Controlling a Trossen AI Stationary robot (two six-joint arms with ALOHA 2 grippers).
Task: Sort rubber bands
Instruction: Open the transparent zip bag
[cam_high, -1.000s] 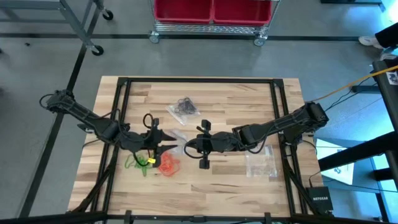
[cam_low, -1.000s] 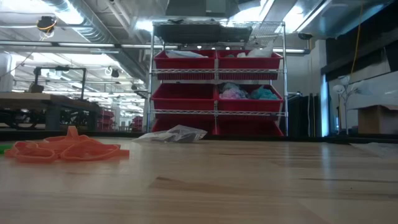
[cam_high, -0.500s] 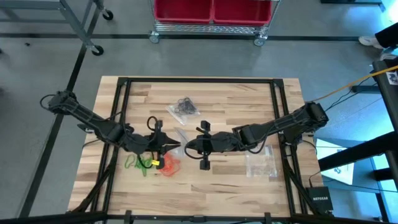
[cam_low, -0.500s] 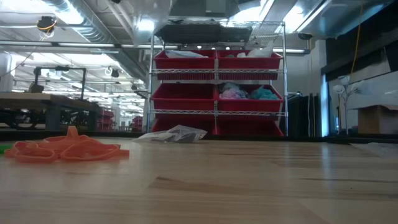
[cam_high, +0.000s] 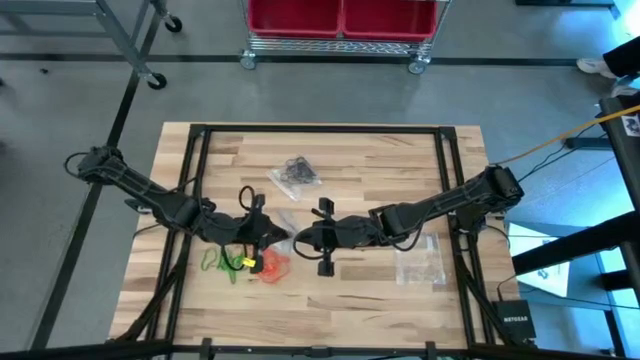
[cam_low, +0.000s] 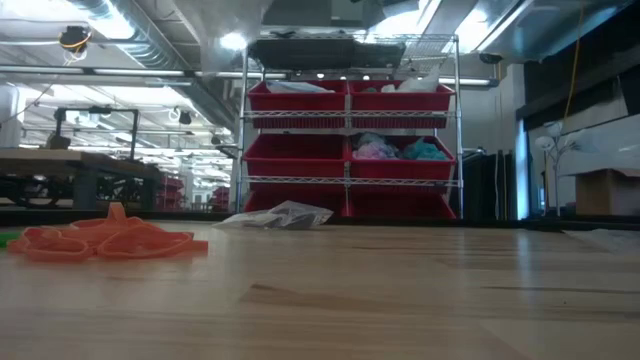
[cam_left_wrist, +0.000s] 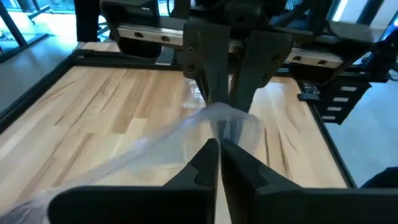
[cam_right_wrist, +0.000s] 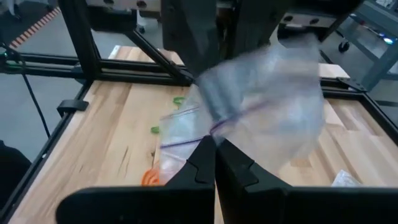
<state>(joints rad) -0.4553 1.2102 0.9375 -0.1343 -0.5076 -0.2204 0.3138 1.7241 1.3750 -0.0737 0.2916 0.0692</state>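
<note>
Rubber bands lie sorted by colour: orange-red ones (cam_high: 271, 265) and green ones (cam_high: 221, 262) near the table's front left, black ones (cam_high: 295, 172) in a bag farther back. A second ago the left gripper (cam_high: 285, 235) was spread; now it is pinched on a clear bag (cam_left_wrist: 186, 134), which the closed right gripper (cam_high: 296, 237) also clamps. The bag's outline is blurred and partly hidden.
</note>
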